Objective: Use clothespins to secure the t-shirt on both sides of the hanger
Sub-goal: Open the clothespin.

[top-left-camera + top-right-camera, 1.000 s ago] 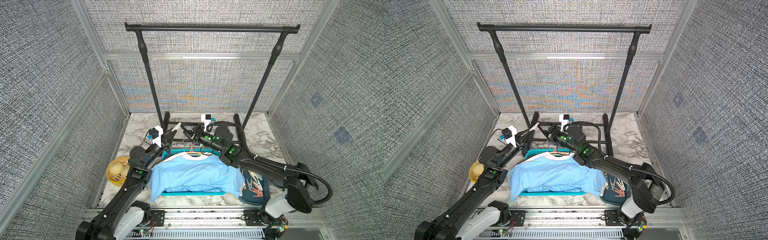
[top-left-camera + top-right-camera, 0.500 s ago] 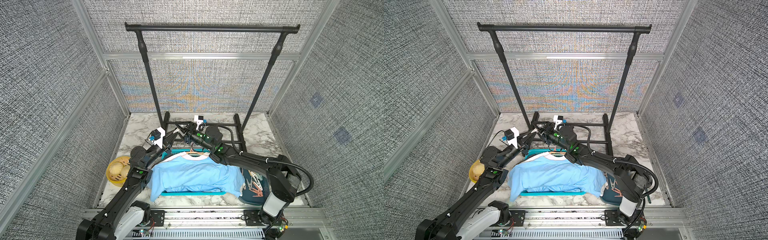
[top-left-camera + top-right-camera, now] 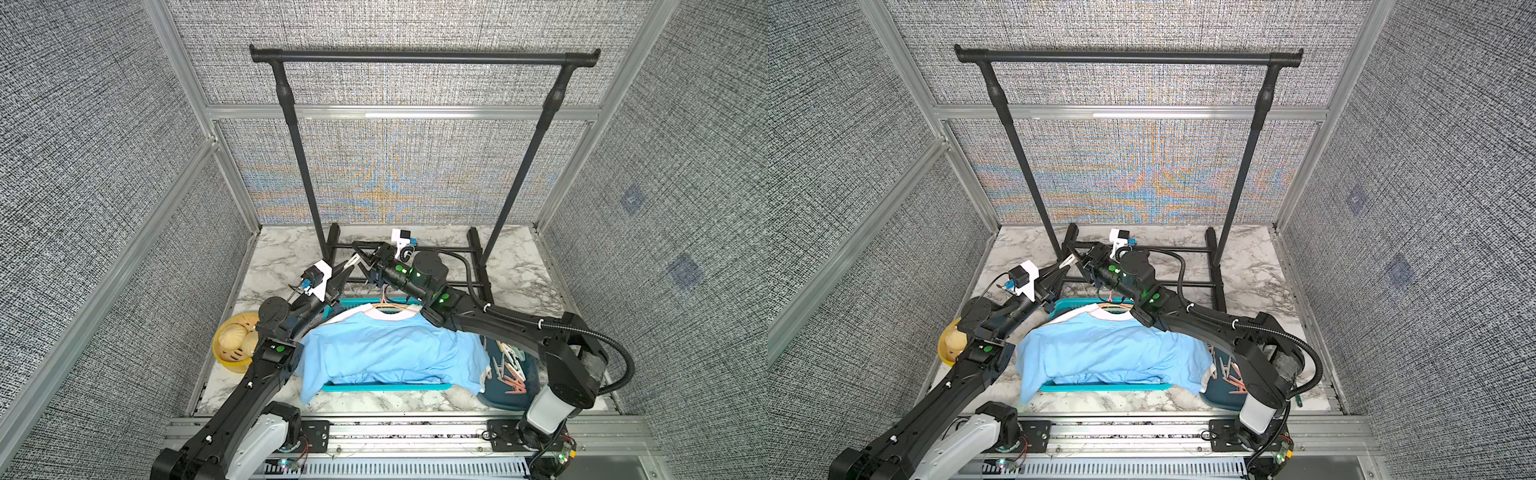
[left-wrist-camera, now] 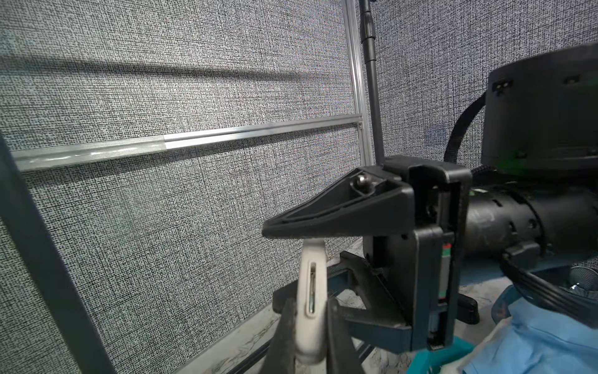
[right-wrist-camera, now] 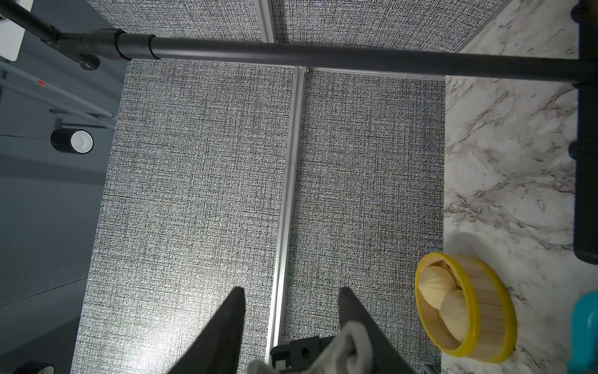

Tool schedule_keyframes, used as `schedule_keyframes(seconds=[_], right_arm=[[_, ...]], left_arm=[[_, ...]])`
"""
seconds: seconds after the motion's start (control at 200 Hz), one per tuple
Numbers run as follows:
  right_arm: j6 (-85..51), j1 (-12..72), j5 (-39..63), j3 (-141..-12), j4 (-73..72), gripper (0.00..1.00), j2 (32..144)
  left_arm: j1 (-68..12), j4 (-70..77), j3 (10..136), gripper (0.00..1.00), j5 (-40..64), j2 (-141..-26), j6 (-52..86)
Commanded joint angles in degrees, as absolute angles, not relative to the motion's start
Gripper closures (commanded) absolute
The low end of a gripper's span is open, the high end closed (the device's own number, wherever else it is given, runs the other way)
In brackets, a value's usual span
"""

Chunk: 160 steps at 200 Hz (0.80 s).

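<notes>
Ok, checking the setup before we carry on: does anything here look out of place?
Yes: a yellow steamer basket holding dumplings sits on the marble table, left of the blue t-shirt, and has nothing to do with laundry. The t-shirt's corner also droops over the teal tray onto the table.

My left arm (image 3: 266, 374) stretches forward and up, left gripper (image 4: 310, 311) clamped tight on a white clothespin (image 4: 312, 275). My right arm (image 3: 498, 328) reaches across toward it, right gripper (image 5: 291, 291) meeting the left one tip to tip, jaws parted, one finger (image 4: 323, 213) touching the clothespin's free end.
</notes>
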<state>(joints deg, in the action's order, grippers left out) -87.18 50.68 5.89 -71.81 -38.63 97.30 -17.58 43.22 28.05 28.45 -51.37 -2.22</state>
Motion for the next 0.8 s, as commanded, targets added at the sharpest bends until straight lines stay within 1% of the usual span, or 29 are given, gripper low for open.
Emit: schedule_keyframes(seconds=[0.0,0.2,0.27,0.335,0.395,0.48,0.495,0.505,0.52,0.565,0.605,0.655,0.751,0.796], right_arm=[[-85.99,50.8,5.66,-72.59,-39.11,0.57,97.26],[-85.8,50.8,5.45,-72.51,-39.22,0.64,97.43],[-85.05,50.71,5.41,-72.51,-39.47,0.72,97.36],[-84.5,50.71,5.1,-72.51,-39.01,0.75,97.04],[-83.62,50.61,4.88,-72.51,-38.88,0.78,96.82],[-81.35,50.4,5.12,-72.53,-38.07,0.85,96.65],[-80.9,50.28,5.33,-72.51,-37.81,0.86,96.68],[-80.69,50.21,5.46,-72.47,-37.64,0.86,96.63],[-80.36,50.05,5.65,-72.41,-37.31,0.87,96.56],[-79.58,49.38,5.89,-71.67,-36.69,0.89,96.29],[-78.69,48.62,5.8,-70.77,-36.56,0.94,96.0],[-77.49,47.44,5.85,-69.48,-35.91,0.95,95.49],[-71.85,44.31,8.8,-68.17,-34.48,0.97,94.52],[-69.69,42.5,10.86,-67.75,-32.3,1.0,93.77]], left_arm=[[-17.58,42.54,28.21,1.0,28.8,-51.72,-2.99],[-17.63,42.54,28.21,1.0,29.61,-51.75,-3.81],[-17.58,42.45,28.04,1.0,29.57,-51.68,-4.37],[-17.63,42.36,28.04,0.99,29.53,-51.61,-4.48],[-17.58,42.36,27.95,0.91,29.2,-51.51,-4.41],[-17.58,42.36,27.93,0.7,27.69,-51.01,-3.41],[-17.61,42.36,27.95,0.66,27.44,-50.86,-3.04],[-17.59,42.36,27.95,0.6,27.27,-50.75,-2.87],[-17.58,42.36,27.95,0.56,27.14,-50.55,-2.63],[-17.58,42.36,28.03,0.49,26.97,-49.96,-1.93],[-17.65,42.43,28.04,0.45,26.66,-49.44,-1.11],[-17.58,42.83,28.21,0.42,25.4,-48.98,0.56],[-17.58,42.36,28.5,0.42,19.62,-47.64,6.22],[-17.58,40.68,28.79,0.42,17.23,-46.67,8.46]])
